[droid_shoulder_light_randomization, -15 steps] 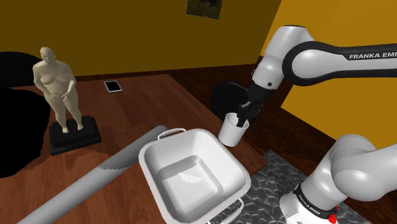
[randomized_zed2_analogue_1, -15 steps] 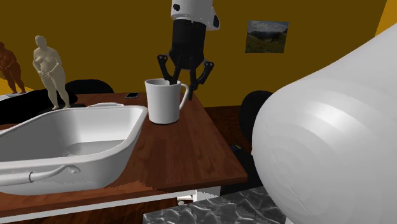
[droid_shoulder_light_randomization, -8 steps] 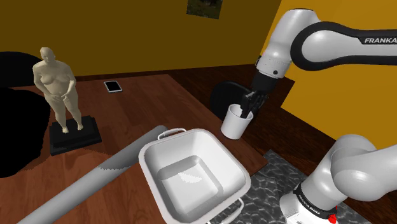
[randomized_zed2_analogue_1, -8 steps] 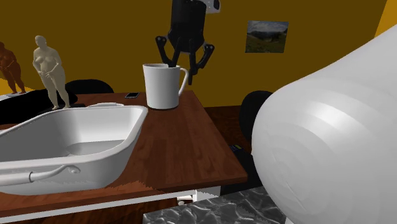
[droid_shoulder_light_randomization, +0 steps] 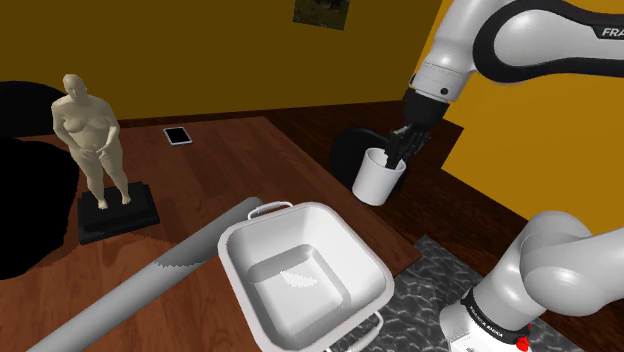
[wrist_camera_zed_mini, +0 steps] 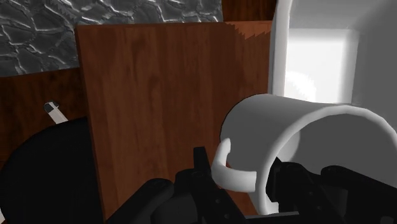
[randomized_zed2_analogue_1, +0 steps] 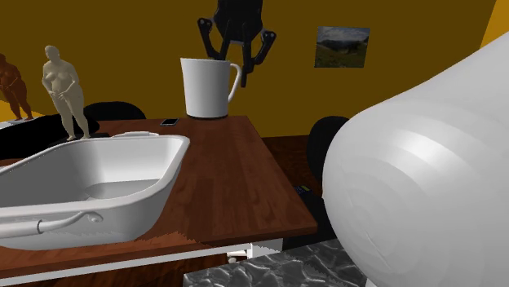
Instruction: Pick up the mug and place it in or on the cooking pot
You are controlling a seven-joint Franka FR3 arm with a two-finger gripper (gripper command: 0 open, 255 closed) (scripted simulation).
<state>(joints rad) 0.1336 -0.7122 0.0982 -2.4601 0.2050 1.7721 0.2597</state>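
A white mug point(droid_shoulder_light_randomization: 378, 178) hangs tilted above the wooden table point(droid_shoulder_light_randomization: 210, 185), off the surface. My black gripper point(droid_shoulder_light_randomization: 402, 147) is shut on its wall beside the handle, one finger inside the rim and one outside. In the second exterior view the mug point(randomized_zed2_analogue_1: 207, 88) hangs under the gripper point(randomized_zed2_analogue_1: 232, 59), above the table's far end. The wrist view has the mug point(wrist_camera_zed_mini: 305, 137) clasped by the gripper point(wrist_camera_zed_mini: 245, 184), its handle between the fingers. The white rectangular cooking pot point(droid_shoulder_light_randomization: 238, 236) sits on the table nearer the stand, and its wall point(randomized_zed2_analogue_1: 151, 183) point(wrist_camera_zed_mini: 280, 57) is beside and below the mug.
A beige statue point(droid_shoulder_light_randomization: 90, 125) stands on a black base at the shoulder view's left. A long grey tube point(droid_shoulder_light_randomization: 130, 290) lies beside the pot. A small tablet point(droid_shoulder_light_randomization: 178, 135) lies at the table's far side. A black round seat point(droid_shoulder_light_randomization: 348, 150) stands past the table edge, over dark patterned flooring point(droid_shoulder_light_randomization: 425, 295).
The gripper has risen with the mug in it, lifting the mug off the table and a little away from the pot. The pot has not moved.
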